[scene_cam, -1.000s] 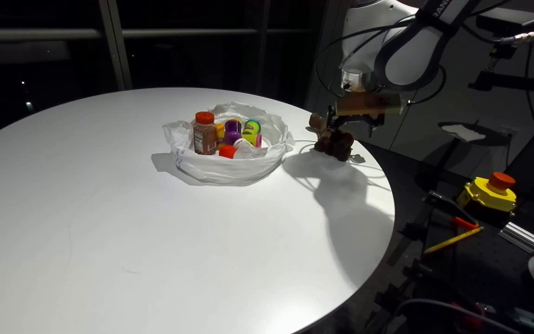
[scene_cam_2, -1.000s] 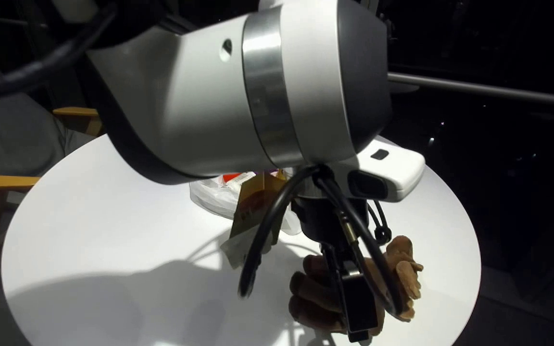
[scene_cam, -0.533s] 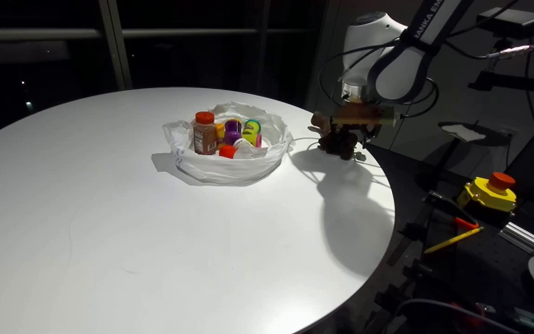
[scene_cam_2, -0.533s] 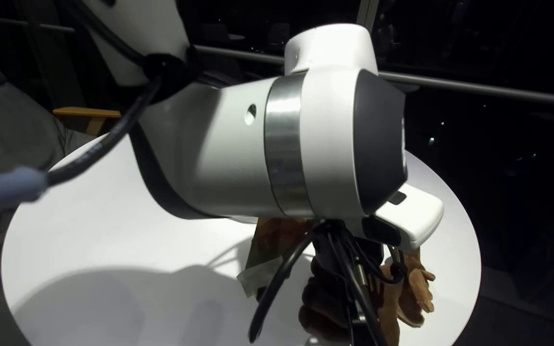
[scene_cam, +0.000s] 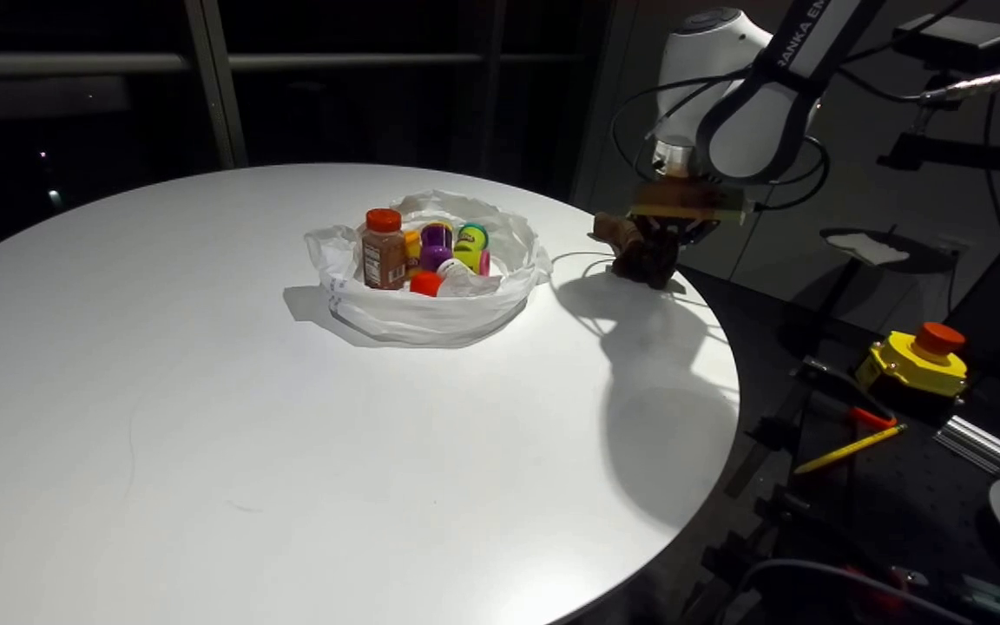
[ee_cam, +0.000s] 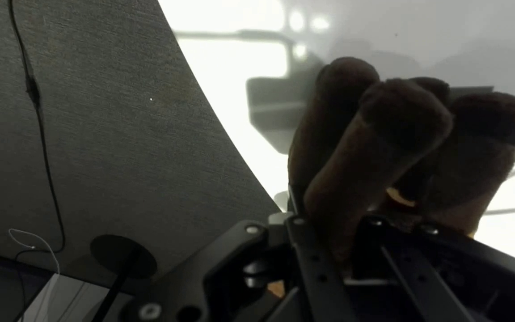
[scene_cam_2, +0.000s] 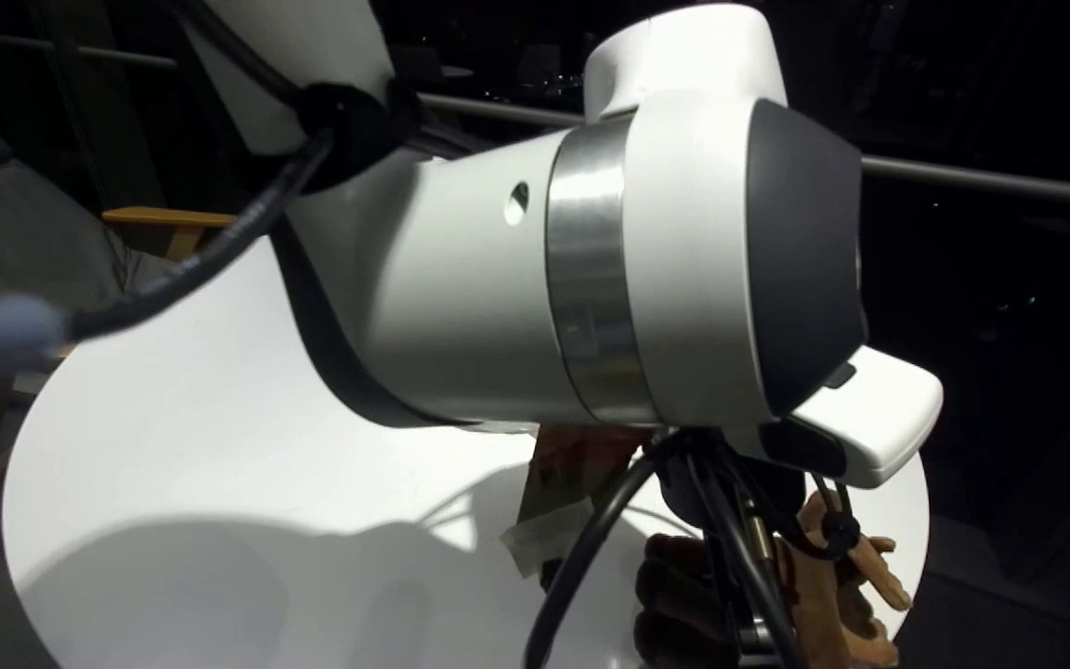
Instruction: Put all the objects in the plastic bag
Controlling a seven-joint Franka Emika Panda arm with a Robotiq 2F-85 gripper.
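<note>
In an exterior view, see at upper centre, on the bench (scene_cam: 292, 451), the plastic bag (scene_cam: 430, 321), holding the red-lidded jar (scene_cam: 384, 259), then orange, red, purple and green toy pieces (scene_cam: 436, 246). At upper right, apart from the bag, find the brown plush toy (scene_cam: 644, 260), pinched by a limb in closed jaws.

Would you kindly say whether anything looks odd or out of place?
Two things: the brown plush toy is by the edge of the round white table, outside the whitish wrinkled plastic bag holding the red-lidded jar. Faint hairlike lines mark the table. No spill shows.
</note>
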